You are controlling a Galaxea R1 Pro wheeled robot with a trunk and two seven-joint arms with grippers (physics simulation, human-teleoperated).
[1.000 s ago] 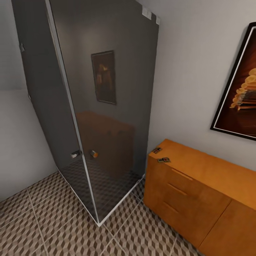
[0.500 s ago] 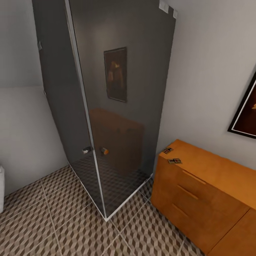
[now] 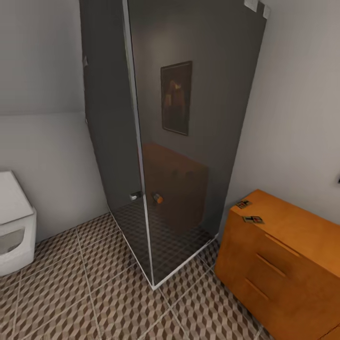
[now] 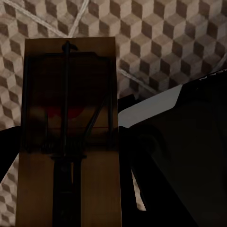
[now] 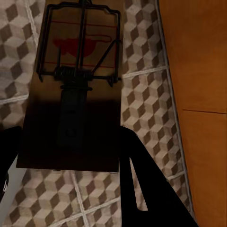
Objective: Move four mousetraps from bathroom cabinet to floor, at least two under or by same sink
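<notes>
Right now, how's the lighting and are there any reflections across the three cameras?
Head view: evenly lit; the dark shower glass mirrors the cabinet and a framed picture. Left wrist view: dim, the held mousetrap in shadow. Right wrist view: brighter, its mousetrap darkening toward the gripper.

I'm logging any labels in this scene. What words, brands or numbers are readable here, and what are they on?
No readable text anywhere.
Mousetrap in the left gripper: a red mark, no letters legible.
Mousetrap in the right gripper: a red smear and thin red lines, too blurred to read.
Two mousetraps on the cabinet and: too small to tell.
Toilet: no marking.
</notes>
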